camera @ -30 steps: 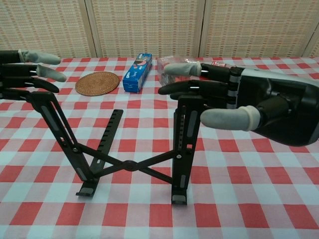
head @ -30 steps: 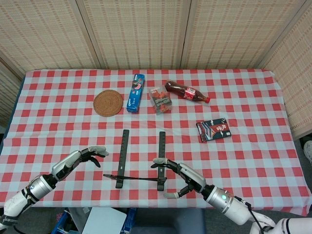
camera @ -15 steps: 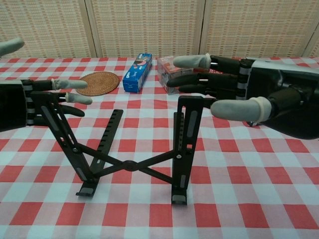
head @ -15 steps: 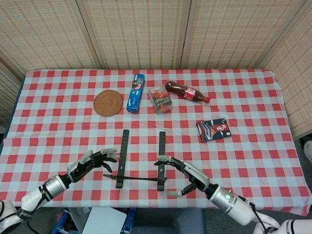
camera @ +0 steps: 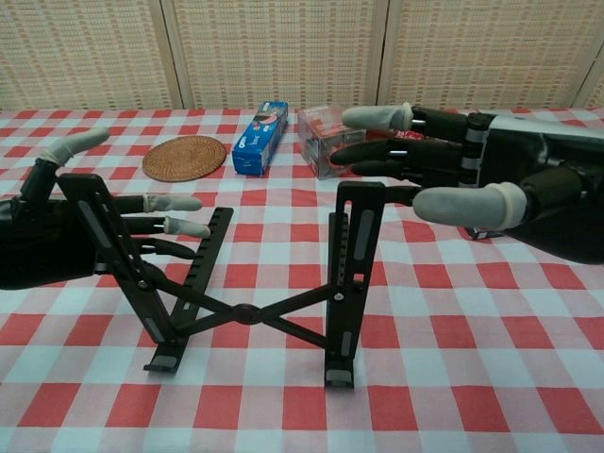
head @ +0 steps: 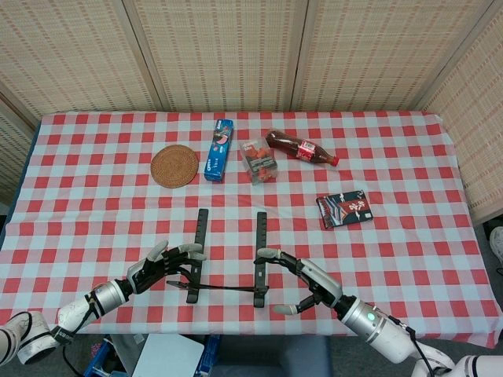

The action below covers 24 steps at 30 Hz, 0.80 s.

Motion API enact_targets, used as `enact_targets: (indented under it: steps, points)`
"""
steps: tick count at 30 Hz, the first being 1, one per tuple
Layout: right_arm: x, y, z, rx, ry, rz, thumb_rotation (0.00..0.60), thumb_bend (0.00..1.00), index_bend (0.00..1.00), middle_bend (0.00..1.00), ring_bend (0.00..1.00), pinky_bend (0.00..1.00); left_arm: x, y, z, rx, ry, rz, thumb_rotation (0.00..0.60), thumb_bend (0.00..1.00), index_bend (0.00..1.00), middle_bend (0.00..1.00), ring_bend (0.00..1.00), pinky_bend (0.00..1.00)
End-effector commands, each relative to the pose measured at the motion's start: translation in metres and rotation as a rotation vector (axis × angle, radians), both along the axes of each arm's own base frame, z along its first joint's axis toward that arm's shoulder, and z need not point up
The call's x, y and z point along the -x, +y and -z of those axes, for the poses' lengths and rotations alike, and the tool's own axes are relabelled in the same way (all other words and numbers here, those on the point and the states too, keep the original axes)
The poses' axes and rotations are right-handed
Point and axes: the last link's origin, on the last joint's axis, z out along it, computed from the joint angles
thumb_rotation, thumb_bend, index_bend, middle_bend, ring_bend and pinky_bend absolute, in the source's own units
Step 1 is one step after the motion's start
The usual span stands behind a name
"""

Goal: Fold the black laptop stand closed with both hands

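Observation:
The black laptop stand (head: 201, 236) stands unfolded on the checked cloth near the front edge, two rails joined by crossed bars (camera: 247, 313). My left hand (head: 161, 267) is at the left rail with fingers spread; in the chest view the left hand (camera: 47, 245) sits behind that rail's raised top, thumb up, fingers reaching past it to the right. My right hand (head: 306, 276) hovers just right of the right rail, holding nothing. In the chest view the right hand (camera: 491, 179) has fingers apart, level with the rail's top, thumb in front.
At the back of the table lie a round wicker coaster (head: 174, 166), a blue biscuit box (head: 219, 149), a clear plastic box (head: 258, 159) and a cola bottle (head: 302, 148). A black packet (head: 345, 209) lies to the right. The table's front edge runs just below the stand.
My left hand has moved right and lower, up to the left rail, its fingers now reaching past it. My right hand has drawn slightly to the right of the right rail.

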Motion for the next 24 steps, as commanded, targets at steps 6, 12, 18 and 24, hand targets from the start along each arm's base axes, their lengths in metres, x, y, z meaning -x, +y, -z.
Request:
enact_targets:
  steps: [6,12,18,24]
  points:
    - [0.002,0.0,0.001,-0.003,0.001,0.008,0.6,0.15,0.12,0.19,0.04,0.05,0.006,-0.008,0.008,0.044,0.019,-0.005,0.0,0.16,0.12,0.21,0.2,0.35]
    - [0.003,-0.001,0.002,-0.002,-0.002,0.01,0.6,0.15,0.12,0.19,0.04,0.05,0.008,-0.011,0.009,0.064,0.028,-0.007,0.0,0.16,0.1,0.2,0.2,0.35]
    - [0.003,0.0,0.001,0.002,-0.008,0.011,0.6,0.15,0.12,0.19,0.04,0.05,0.008,-0.011,0.007,0.066,0.032,-0.012,0.0,0.16,0.1,0.2,0.2,0.35]
    - [0.003,-0.001,-0.002,0.018,-0.014,0.013,0.6,0.15,0.12,0.19,0.04,0.05,0.009,-0.001,-0.007,-0.054,0.043,0.013,0.027,0.16,0.1,0.2,0.2,0.35]
